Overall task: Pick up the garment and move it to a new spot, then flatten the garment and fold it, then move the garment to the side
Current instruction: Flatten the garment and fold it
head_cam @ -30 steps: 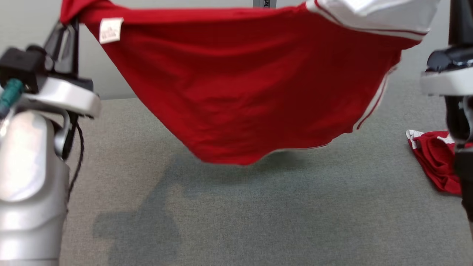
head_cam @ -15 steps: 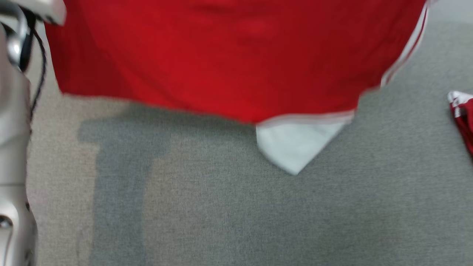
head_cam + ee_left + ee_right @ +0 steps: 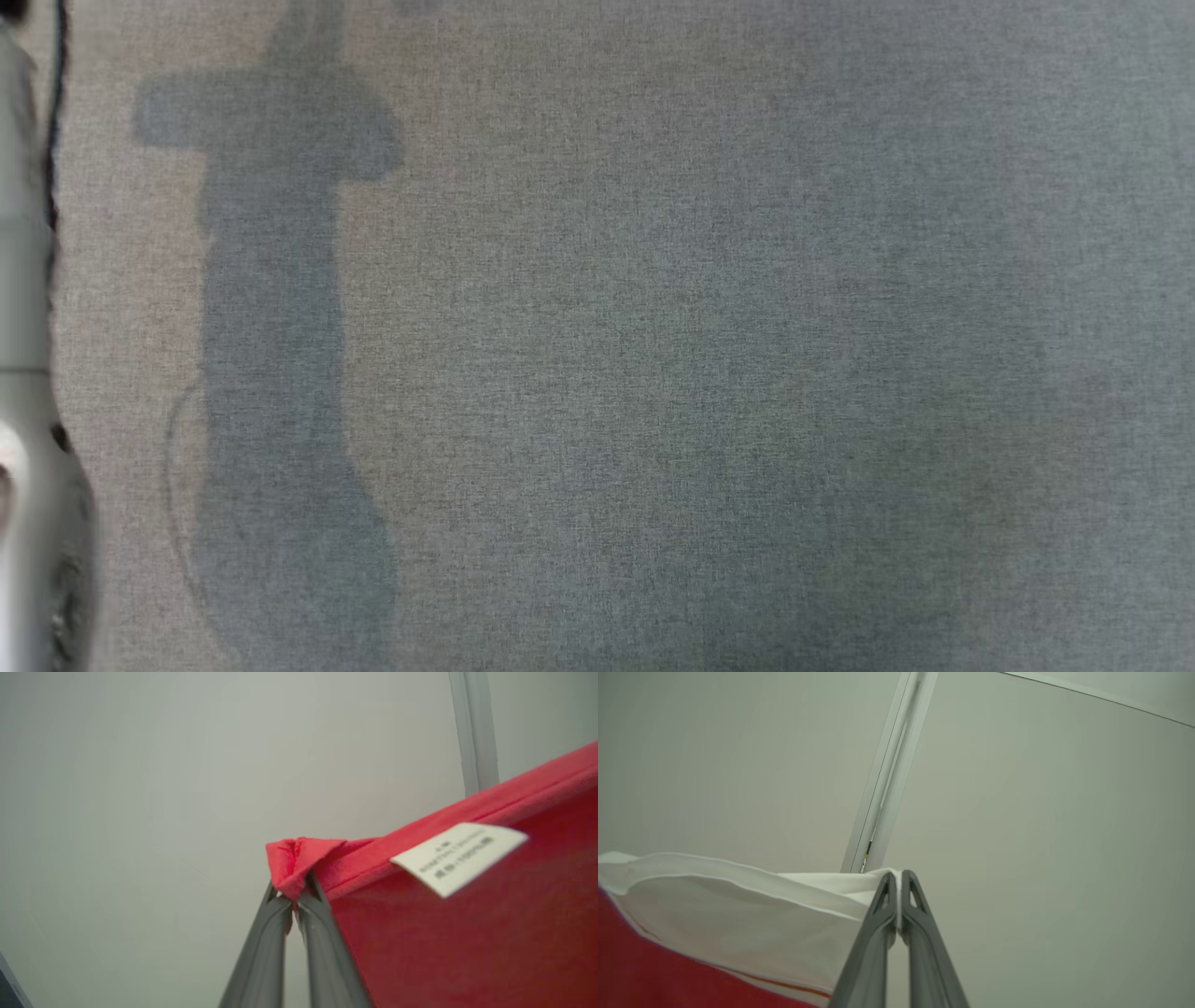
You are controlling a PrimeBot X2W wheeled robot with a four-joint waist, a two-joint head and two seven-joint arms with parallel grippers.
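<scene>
The garment [image 3: 467,933] is a red shirt held up in the air against a pale wall. In the left wrist view my left gripper [image 3: 294,896] is shut on a bunched red corner of its hem, with the white care label [image 3: 460,857] just to the right. In the right wrist view my right gripper [image 3: 899,891] is shut on the edge of the garment's white sleeve [image 3: 738,919], and the red body [image 3: 654,975] hangs below to the left. The head view looks down at the grey cloth surface [image 3: 700,373] with my left forearm [image 3: 23,467] at its left edge.
A dark arm-shaped shadow [image 3: 271,327] lies on the grey surface at the left. A pale vertical post [image 3: 887,779] runs up the wall behind the garment; the same post [image 3: 474,728] stands beyond the red hem in the left wrist view.
The head camera has tilted down: the hanging garment and the second red cloth at the right have slid out of the top of its picture. Both grips stay shut.
</scene>
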